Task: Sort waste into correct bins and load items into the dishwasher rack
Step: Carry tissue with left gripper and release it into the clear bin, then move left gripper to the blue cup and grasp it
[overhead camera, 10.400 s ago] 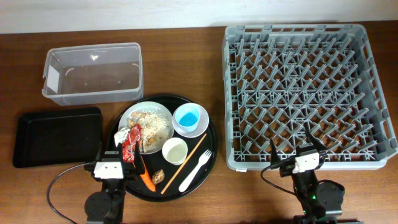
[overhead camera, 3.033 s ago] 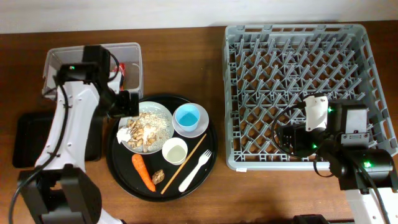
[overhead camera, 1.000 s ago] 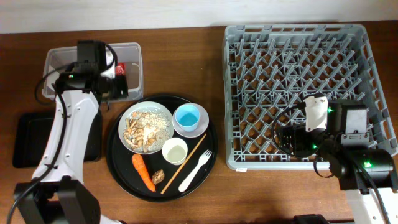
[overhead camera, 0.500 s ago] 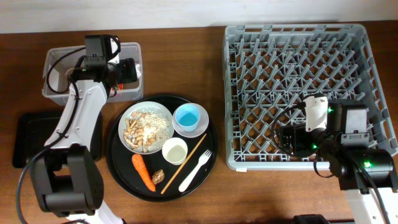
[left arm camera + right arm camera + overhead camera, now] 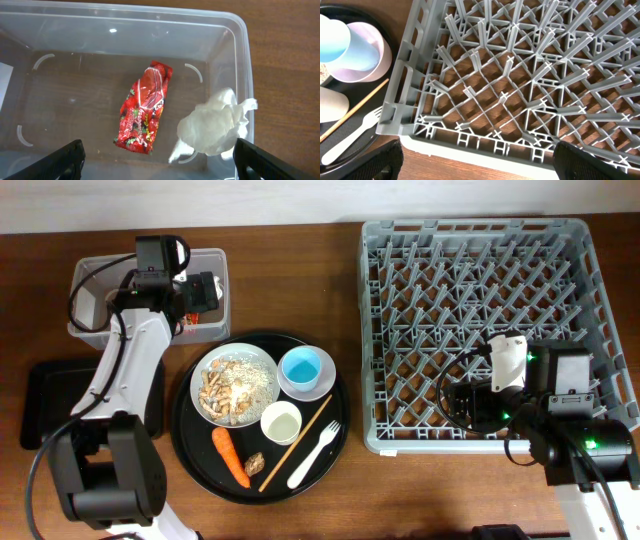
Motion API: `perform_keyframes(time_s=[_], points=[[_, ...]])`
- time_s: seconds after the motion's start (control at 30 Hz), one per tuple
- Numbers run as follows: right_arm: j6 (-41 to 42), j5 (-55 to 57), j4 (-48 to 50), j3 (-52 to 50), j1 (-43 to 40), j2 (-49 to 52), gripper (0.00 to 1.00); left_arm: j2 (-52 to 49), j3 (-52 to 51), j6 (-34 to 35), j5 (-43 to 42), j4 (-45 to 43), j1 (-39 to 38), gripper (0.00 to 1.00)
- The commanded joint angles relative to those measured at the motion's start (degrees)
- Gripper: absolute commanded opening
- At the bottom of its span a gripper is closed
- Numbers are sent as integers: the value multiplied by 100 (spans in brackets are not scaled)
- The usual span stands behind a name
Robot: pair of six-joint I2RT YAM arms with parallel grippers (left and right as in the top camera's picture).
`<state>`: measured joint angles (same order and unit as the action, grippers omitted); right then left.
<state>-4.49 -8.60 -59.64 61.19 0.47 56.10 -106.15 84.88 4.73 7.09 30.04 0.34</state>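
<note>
Left wrist view: the wrapper (image 5: 145,107) lies flat on the floor of the tub (image 5: 239,55), with the wad (image 5: 212,127) up at the tub's rim, clinging to my left claw's right finger. My left claw (image 5: 159,163) hangs above the tub, spread wide and holding nothing.

Overhead, the waste not yet sorted is on the round tray (image 5: 185,445): scraps (image 5: 232,383) on the plate (image 5: 262,406), then the carrot (image 5: 231,457) and lump (image 5: 254,464) just beside each other. The black tray (image 5: 45,405) holds nothing I can see.

My right claw (image 5: 479,165) is also spread wide and empty, above the near corner of the rack (image 5: 520,100).

Hazards, as I judge them:
- A spread finger may catch the tub wall on withdrawal and drag the light tub.
- The scraps are loose, so tilting the plate outside a bin would scatter them.
- The carrot may roll from a shallow pinch onto the lump.
</note>
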Motion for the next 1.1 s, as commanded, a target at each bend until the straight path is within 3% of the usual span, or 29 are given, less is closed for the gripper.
perform_keyframes(time_s=[0.0,0.13,0.47,0.6,0.8,1.07], points=[[50,26,2,98,26,-22,99,87,103,-168,-87,216,-22,94],[50,26,0,98,26,-22,99,52,33,-153,-474,219,-57,94],[50,26,-37,98,26,-22,99,-262,28,-155,-522,590,-107,95],[50,26,-20,98,26,-22,99,-315,28,-179,-1300,662,-107,93],[50,26,-20,98,26,-22,98,-310,37,-177,-1530,826,-107,93],[50,22,-20,98,26,-22,99,315,396,-483,-1010,1062,-74,99]])
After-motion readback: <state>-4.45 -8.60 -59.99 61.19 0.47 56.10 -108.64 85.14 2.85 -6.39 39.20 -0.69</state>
